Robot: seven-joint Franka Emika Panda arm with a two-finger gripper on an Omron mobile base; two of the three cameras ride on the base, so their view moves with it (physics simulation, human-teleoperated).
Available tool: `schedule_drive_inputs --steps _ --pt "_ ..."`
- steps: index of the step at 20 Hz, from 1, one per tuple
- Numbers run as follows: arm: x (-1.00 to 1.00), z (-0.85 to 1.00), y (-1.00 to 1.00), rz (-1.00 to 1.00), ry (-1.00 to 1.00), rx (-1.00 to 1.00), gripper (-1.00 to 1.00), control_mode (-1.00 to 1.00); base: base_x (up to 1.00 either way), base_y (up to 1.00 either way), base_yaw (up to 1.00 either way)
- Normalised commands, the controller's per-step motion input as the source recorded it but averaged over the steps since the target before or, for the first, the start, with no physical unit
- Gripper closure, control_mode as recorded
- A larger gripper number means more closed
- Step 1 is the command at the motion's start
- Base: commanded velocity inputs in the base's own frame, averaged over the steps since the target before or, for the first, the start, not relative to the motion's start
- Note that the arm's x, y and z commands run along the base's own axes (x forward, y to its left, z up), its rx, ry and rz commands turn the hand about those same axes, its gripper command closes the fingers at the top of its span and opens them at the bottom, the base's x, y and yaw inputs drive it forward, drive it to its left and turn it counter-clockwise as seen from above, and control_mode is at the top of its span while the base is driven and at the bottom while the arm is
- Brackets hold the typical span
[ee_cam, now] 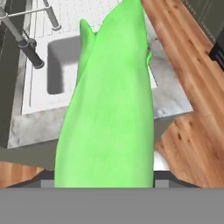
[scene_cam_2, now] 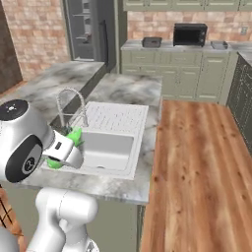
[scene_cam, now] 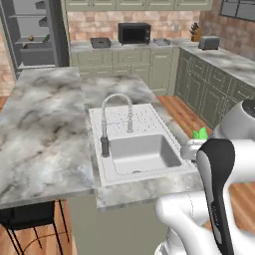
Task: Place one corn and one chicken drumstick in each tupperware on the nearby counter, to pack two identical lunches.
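Corn (ee_cam: pixel 109 109) fills the centre of our hand view: a bright-green cob that rises from between the jaws, tip pointing away from the camera. We see the gripper (scene_cam_2: pixel 63 147) clamped on its lower end, the jaws standing fairly wide apart around the thick cob. In the right base view the green tip shows just above the gripper, over the near left corner of the white sink (scene_cam_2: pixel 110 147); in the left base view we see green leaf tips (scene_cam: pixel 200 133) beside the arm, at the sink's right edge. The sink sits in a large marbled island (scene_cam: pixel 40 129), with a curved spring faucet (scene_cam: pixel 115 117) standing at the basin's back left in the left base view.

Across the wooden floor (scene_cam_2: pixel 197 162) we see the counter (scene_cam: pixel 124 46) with olive-green cabinet fronts against the brick wall. It carries a black microwave (scene_cam: pixel 134 33). One grey tupperware (scene_cam: pixel 162 42) lies just to its right in the left base view, and a darker tray (scene_cam: pixel 100 43) to its left. Whether either tray holds anything we cannot tell at this distance.
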Motion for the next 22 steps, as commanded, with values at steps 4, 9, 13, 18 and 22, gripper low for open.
schedule_drive_inputs --steps 4,9,13,18,22 --pt "0.00 0.00 0.00 0.00 0.00 0.00 1.00 1.00 -0.10 -1.00 -0.03" --pt "0.00 0.00 0.00 0.00 0.00 0.00 1.00 1.00 -0.10 -1.00 -0.03" --pt "0.00 0.00 0.00 0.00 0.00 0.00 1.00 1.00 -0.01 -1.00 -0.01" --pt "0.00 0.00 0.00 0.00 0.00 0.00 1.00 1.00 0.01 -1.00 -0.01" --pt "0.00 0.00 0.00 0.00 0.00 0.00 1.00 1.00 0.81 -0.50 0.00"
